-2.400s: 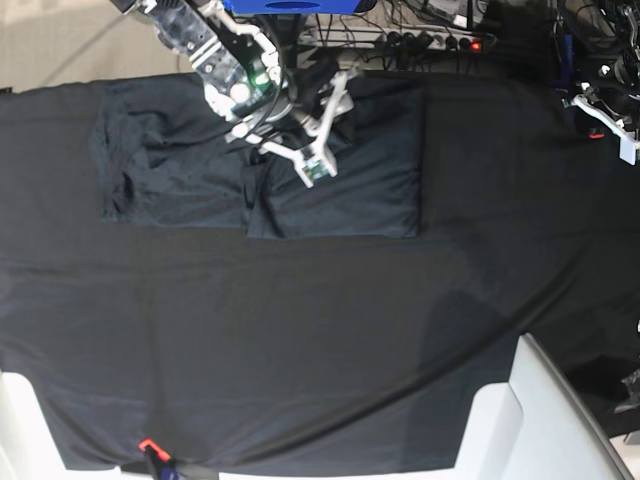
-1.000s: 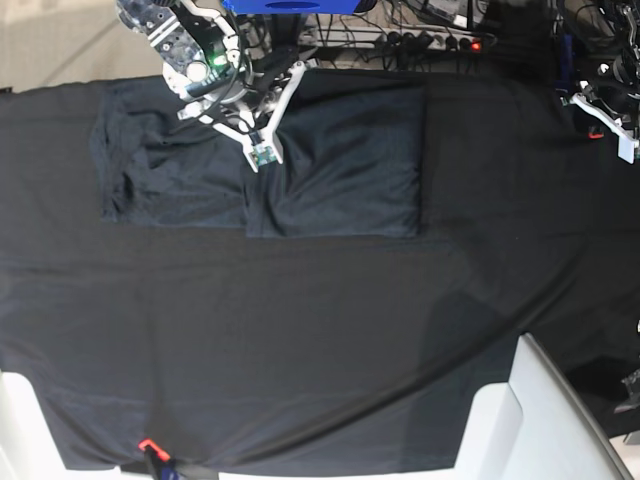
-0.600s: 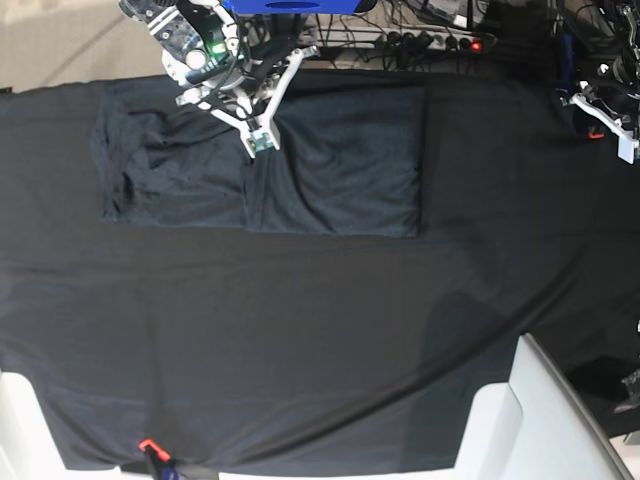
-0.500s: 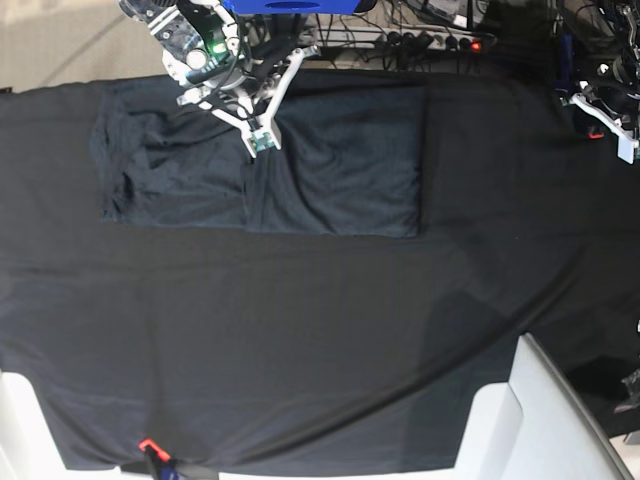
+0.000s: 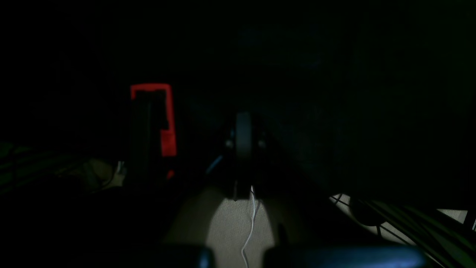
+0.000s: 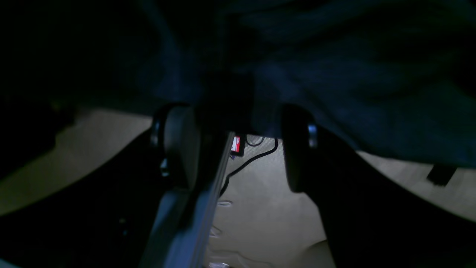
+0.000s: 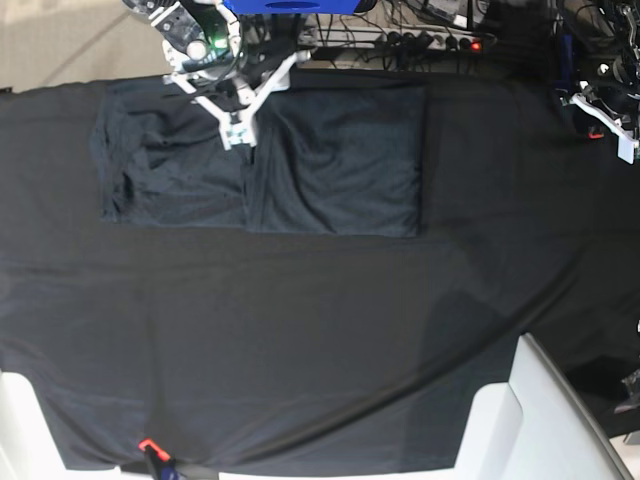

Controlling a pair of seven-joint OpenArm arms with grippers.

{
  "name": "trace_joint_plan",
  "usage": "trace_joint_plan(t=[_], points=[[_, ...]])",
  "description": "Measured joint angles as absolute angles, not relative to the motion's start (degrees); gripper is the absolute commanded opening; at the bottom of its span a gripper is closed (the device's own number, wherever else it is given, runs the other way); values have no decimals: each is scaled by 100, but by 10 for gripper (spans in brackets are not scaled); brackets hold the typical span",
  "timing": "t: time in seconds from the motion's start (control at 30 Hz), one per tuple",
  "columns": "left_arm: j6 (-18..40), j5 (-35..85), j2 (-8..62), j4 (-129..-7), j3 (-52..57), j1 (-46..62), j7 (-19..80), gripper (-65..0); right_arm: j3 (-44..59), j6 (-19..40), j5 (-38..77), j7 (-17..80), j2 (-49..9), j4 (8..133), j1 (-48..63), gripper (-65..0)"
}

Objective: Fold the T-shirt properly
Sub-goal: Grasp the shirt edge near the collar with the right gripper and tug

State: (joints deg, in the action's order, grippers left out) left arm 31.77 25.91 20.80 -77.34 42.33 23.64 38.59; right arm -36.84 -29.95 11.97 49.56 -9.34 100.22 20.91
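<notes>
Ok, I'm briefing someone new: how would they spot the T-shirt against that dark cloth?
Look at the far edge of the black tablecloth, below the right gripper. The T-shirt lies there as a flat folded rectangle, slightly lighter slate-grey than the cloth.

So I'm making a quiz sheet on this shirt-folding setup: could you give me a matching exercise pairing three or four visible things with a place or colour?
Things:
1. dark slate-grey knit T-shirt
2. plain black tablecloth
3. right end effector
4. left end effector

Descriptions:
A. at the table's right edge in the base view
B. folded flat at the far side
C. above the shirt's centre fold
D. covers the table

Pairs: 1-B, 2-D, 3-C, 4-A
</notes>
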Motion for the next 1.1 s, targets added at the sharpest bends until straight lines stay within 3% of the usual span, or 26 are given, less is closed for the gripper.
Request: trace_joint_plan(t=[0.2,0.47,0.53,0.67,0.83,1.1], points=[[3179,2589,2091,-7734,4233,2364,3859,-650,-3712,-3212,1179,4919,-1118,11109,2169,-321],[3179,2587,2086,-7728,4233,2349,3861,-650,-4270,-3192,1203,4930,-1000,10969,1693,-327],[3177,2587,2086,-7728,4233,2353,3861,-650,-4407,-3164,1291,4805,-1004,10713,1546,-390],[3179,2591,2082,-7728,4233,2349,3857,-650,-4453,-3203,1225,4292,-996,10217,1463,-633],[3179,2591,2080,-7725,4233,2351,3857,-650,-4466,-3162,1288,4204,-832,9509,1426,-645],[3177,2587,2084,-7725,4233,2353,3859,-650,-4464,-3168,1232,4174,-849,9406,1579,-650]])
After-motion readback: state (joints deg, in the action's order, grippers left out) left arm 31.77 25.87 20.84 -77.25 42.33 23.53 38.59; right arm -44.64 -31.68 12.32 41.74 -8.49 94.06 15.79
